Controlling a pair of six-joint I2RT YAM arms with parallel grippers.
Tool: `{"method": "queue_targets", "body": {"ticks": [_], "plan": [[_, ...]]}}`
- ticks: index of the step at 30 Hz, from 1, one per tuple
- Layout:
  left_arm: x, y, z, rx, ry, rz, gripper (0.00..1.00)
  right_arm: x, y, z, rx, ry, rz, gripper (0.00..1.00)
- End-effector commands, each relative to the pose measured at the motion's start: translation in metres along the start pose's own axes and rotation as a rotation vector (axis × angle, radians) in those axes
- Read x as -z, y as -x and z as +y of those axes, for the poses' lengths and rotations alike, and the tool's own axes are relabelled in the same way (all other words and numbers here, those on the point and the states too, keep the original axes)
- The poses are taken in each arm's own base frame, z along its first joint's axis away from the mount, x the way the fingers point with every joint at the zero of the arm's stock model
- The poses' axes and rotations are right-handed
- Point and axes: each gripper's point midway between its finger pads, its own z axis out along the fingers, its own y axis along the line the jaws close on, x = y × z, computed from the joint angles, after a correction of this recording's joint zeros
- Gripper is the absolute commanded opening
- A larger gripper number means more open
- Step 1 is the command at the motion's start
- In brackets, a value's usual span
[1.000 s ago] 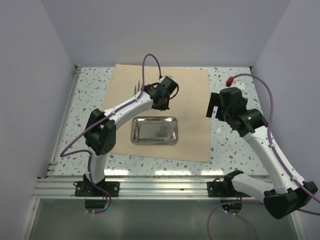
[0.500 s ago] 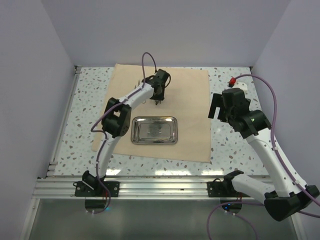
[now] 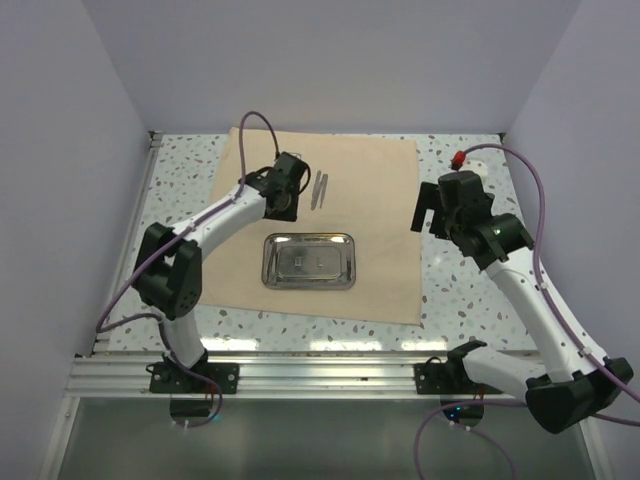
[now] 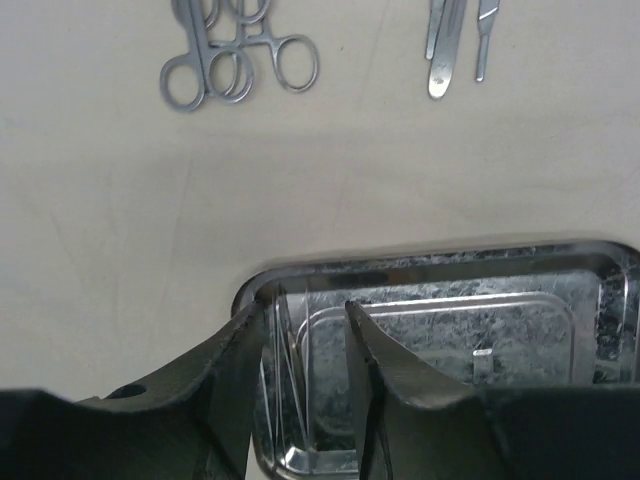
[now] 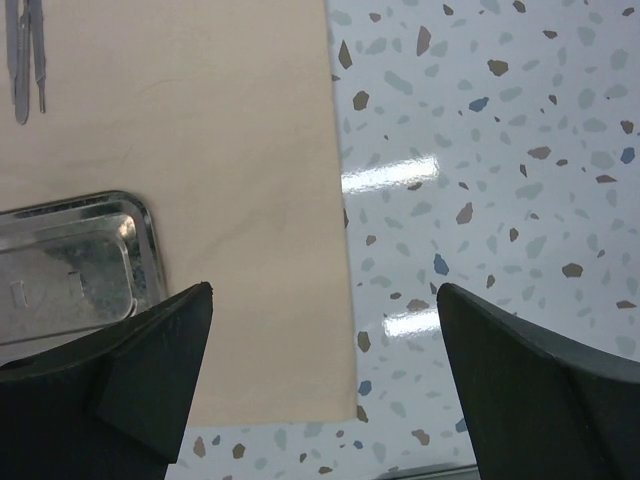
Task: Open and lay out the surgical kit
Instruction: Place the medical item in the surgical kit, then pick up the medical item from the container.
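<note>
The tan cloth wrap [image 3: 380,250] lies spread flat on the table. The steel tray [image 3: 270,262] sits on its middle. Thin straight instruments [image 3: 318,188] lie on the cloth beyond the tray; they also show in the left wrist view [image 4: 447,45], beside ring-handled instruments [image 4: 235,65]. My left gripper [image 3: 285,195] hovers left of them. In its wrist view the left gripper [image 4: 302,308] is narrowly open over the tray's left end [image 4: 420,262]. Thin shiny strips show in the gap; I cannot tell whether they are held. My right gripper [image 3: 428,212] is wide open and empty at the cloth's right edge [image 5: 325,290].
Speckled tabletop [image 5: 500,150] lies bare to the right of the cloth. White walls close the table on three sides. A metal rail [image 3: 330,375] runs along the near edge, with both arm bases on it.
My left gripper has swung left, away from the spot where the thin straight instruments now lie uncovered. The right arm has barely shifted.
</note>
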Motion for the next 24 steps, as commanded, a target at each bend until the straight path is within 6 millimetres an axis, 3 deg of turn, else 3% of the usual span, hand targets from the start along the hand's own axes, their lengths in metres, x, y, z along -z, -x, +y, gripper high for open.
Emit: {"method": "queue_targets", "body": {"ticks": [1, 7, 19, 24], "plan": [[0.003, -0.031, 0.020, -0.014, 0.044, 0.022, 0.39, -0.006, 0.014, 0.015, -0.036, 0.045, -0.036, 0.99], [-0.001, -0.051, 0.017, -0.014, 0.001, 0.041, 0.35, -0.009, 0.017, 0.019, -0.030, 0.055, -0.039, 0.98], [-0.014, -0.053, 0.002, -0.015, -0.054, 0.063, 0.34, -0.010, 0.005, 0.011, -0.026, 0.028, -0.023, 0.98], [-0.025, -0.064, 0.002, -0.028, -0.051, 0.097, 0.32, -0.010, 0.005, 0.009, -0.027, 0.017, -0.024, 0.98]]}}
